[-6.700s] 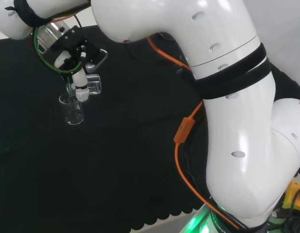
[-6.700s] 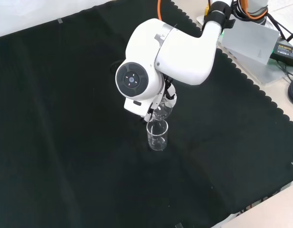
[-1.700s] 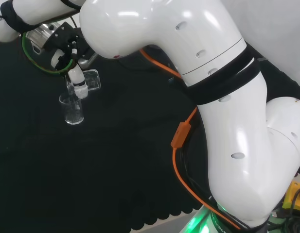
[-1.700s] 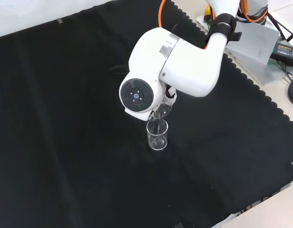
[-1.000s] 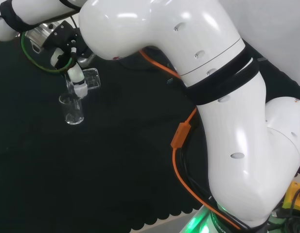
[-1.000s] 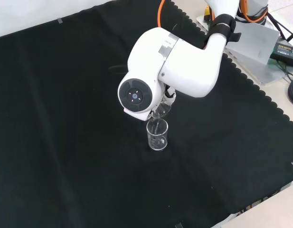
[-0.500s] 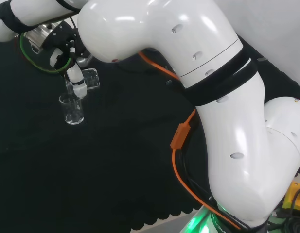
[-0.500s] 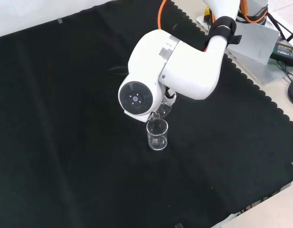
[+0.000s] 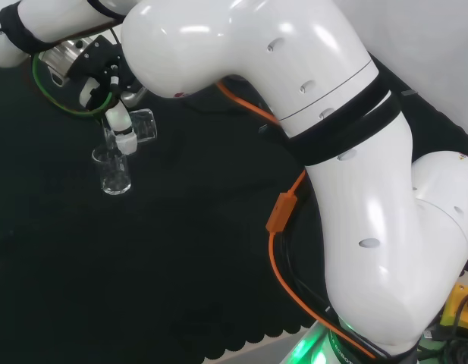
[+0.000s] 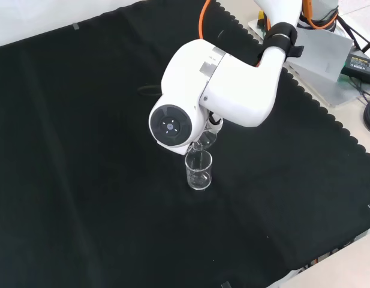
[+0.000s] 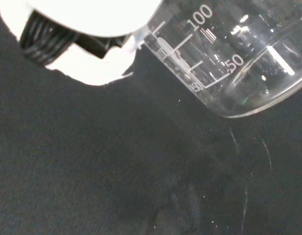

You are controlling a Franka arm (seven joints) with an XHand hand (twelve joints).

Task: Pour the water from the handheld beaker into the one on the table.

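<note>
So the clear glass beaker standing on the black cloth (image 9: 114, 171) sits just at 5 o'clock of the big white link's round grey cap in the front view (image 10: 198, 171), upright, and I honestly can't tell how much water is in it. Right above it, touching or nearly touching its rim at 12 o'clock, is the clear graduated beaker in the black and white hand (image 9: 141, 126), tipped over on its side with the mouth down toward the standing one. The hand (image 9: 120, 125) has its fingers curled around that tilted beaker, a white finger running down its near side in the head view. The wrist view puts the tilted glass (image 11: 224, 54) up close and it looks pretty much empty, just a few droplets. Compared to a second or two back, barely anything has shifted: same tilt, same spot over the rim, only a slight wobble of the arm. My read is the pour is basically finished and the next thing is tipping the held beaker back upright.
</note>
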